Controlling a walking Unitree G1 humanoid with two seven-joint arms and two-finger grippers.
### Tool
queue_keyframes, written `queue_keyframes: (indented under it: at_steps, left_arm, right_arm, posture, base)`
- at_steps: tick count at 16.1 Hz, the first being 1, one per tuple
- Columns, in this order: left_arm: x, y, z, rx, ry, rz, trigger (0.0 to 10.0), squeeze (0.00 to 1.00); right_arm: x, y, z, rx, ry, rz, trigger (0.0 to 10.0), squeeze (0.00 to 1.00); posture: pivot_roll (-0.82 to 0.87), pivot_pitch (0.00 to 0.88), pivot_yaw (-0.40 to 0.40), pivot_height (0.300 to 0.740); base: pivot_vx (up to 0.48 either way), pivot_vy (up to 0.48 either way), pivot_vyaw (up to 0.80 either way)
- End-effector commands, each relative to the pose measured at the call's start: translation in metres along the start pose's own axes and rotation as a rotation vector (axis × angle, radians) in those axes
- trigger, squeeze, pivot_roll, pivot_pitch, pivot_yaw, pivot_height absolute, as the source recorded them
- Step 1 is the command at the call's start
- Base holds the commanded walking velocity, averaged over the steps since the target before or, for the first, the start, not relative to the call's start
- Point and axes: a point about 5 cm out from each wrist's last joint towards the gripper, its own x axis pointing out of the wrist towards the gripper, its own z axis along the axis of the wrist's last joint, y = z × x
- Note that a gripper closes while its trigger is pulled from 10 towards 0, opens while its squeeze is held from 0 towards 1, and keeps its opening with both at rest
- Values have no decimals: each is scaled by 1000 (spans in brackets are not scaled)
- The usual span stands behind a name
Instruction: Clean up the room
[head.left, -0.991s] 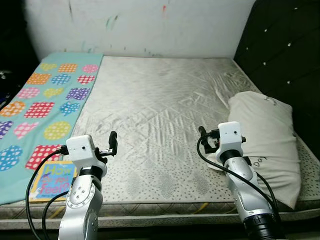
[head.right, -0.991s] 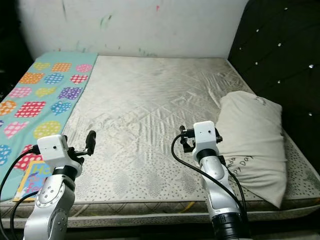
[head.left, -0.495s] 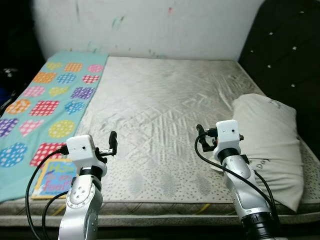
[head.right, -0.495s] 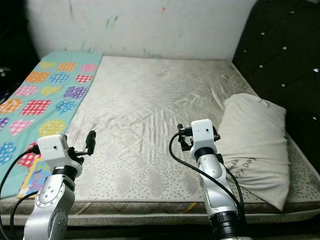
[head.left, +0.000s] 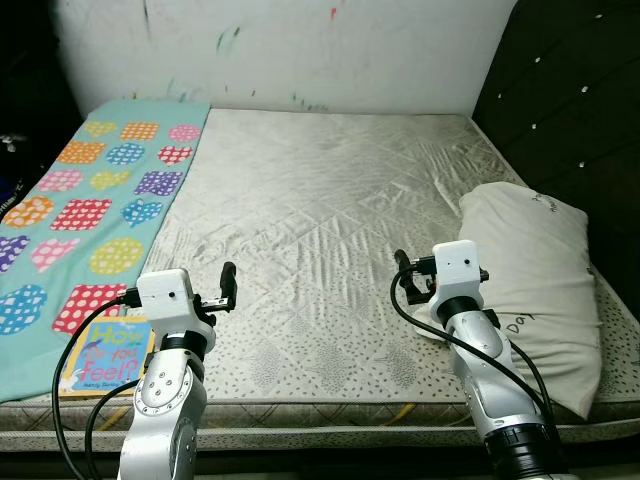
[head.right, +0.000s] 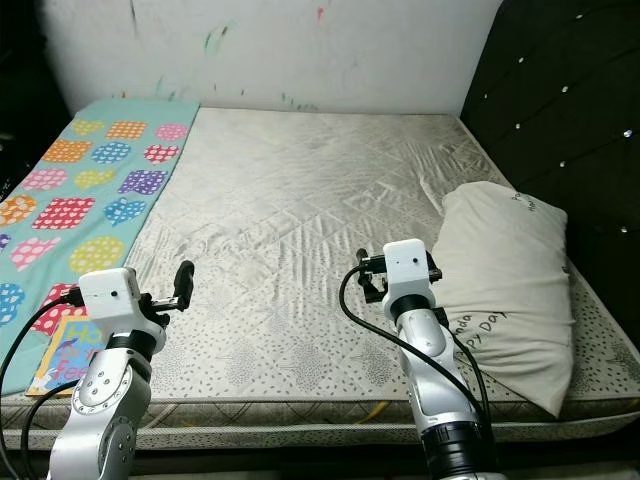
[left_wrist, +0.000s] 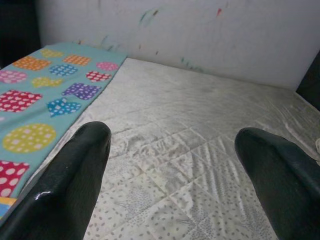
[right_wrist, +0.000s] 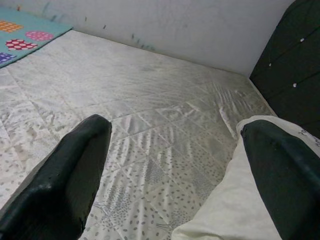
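One bed, bare quilted grey mattress (head.left: 330, 210), against a white wall (head.left: 300, 50) with small paint marks. Going left to right:

One teal blanket (head.left: 90, 200) with coloured polka-dot patches runs down the mattress's left side, far edge to near edge. One children's book (head.left: 105, 355) lies flat on the blanket's near corner, just beside the left arm. Cover reads "How do you feel?" in yellow and red letters; smaller print is too small to read.

Left gripper (head.left: 226, 288) hovers over the near-left part of the mattress, just beside the blanket's edge, touching nothing. In the left wrist view its two black fingers (left_wrist: 75, 180) are spread wide apart with bare mattress between them, nothing held.

Middle of the mattress is wrinkled fabric.

Right gripper (head.left: 402, 270) hovers over the near-right part of the mattress, just left of the pillow, apart from it. In the right wrist view its fingers (right_wrist: 70, 170) are also spread wide, nothing between them but mattress and the pillow's edge.

One cream pillow (head.left: 535, 275) lies on the right side of the mattress, next to the black tufted headboard (head.left: 575, 110) with shiny studs. Writing near the pillow's lower edge, possibly "Day", partly hidden by the right arm. A second bit of script near its top is unreadable.

No containers in view.
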Motion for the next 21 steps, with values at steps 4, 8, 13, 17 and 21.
queue_keyframes:
  at_steps: [4, 8, 13, 17, 21]
  left_arm:
    - [1, -1, 0, 14, 4, 9, 10000, 0]
    - [1, 0, -1, 21, 9, 13, 10000, 0]
    - [1, 1, -1, 26, 11, 16, 10000, 0]
    - [1, 1, -1, 27, 6, 18, 10000, 0]
    - [1, 1, -1, 28, 7, 24, 10000, 0]
  right_arm:
    - [2, 0, 2, -10, -8, -3, 10000, 0]
    - [2, 0, 2, -14, -6, 1, 10000, 0]
    - [2, 0, 2, -18, -8, 7, 10000, 0]
    - [2, 0, 2, -28, -11, 12, 10000, 0]
    - [1, 2, 2, -28, -16, 29, 10000, 0]
  posture:
    - [-54, 0, -47, 740]
    - [-55, 0, -48, 740]
    - [-57, 0, -48, 740]
    - [-57, 0, -50, 740]
    - [-58, 0, -49, 740]
  base:
    - [0, -314, 0]
    - [0, -313, 0]
    - [0, -314, 0]
    - [0, -314, 0]
    - [0, -315, 0]
